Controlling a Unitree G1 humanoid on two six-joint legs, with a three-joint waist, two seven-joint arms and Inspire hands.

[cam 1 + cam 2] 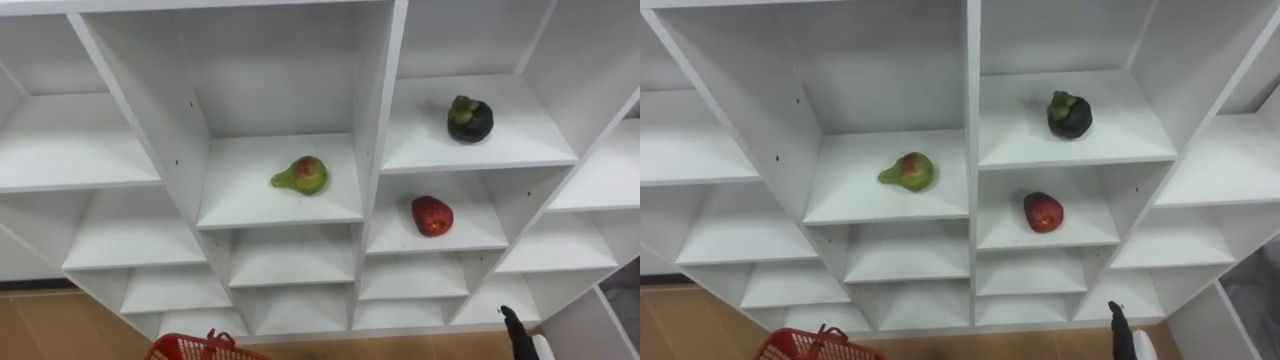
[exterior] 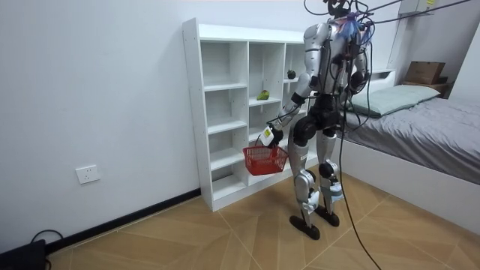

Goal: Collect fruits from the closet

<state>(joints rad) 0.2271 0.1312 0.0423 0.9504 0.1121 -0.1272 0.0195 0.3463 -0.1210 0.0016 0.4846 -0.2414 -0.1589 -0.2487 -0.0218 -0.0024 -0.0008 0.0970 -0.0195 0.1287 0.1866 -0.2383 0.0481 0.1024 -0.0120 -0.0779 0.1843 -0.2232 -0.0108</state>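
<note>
No fruit was collected yet. The left hand (image 2: 268,136) was curled round the handle of the red plastic basket (image 2: 265,159). How far open the right hand (image 1: 514,328) was could not be told. Above-left of it lay the round red apple (image 1: 432,215), nearest, with the dark purple mangosteen (image 1: 469,119) and green-red pear (image 1: 301,175) beyond. The next move was probably an upward reach.

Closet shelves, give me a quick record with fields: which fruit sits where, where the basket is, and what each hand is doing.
closet: white open shelving, robot standing before it
pear: green and red, on a middle-column shelf
mangosteen: dark, on an upper shelf in the column to the right
apple: red, on the shelf directly below the mangosteen
red basket: hanging in front of the lower shelves
left hand: carrying the red basket by its handle
right hand: low at lower right, touching no fruit
</note>
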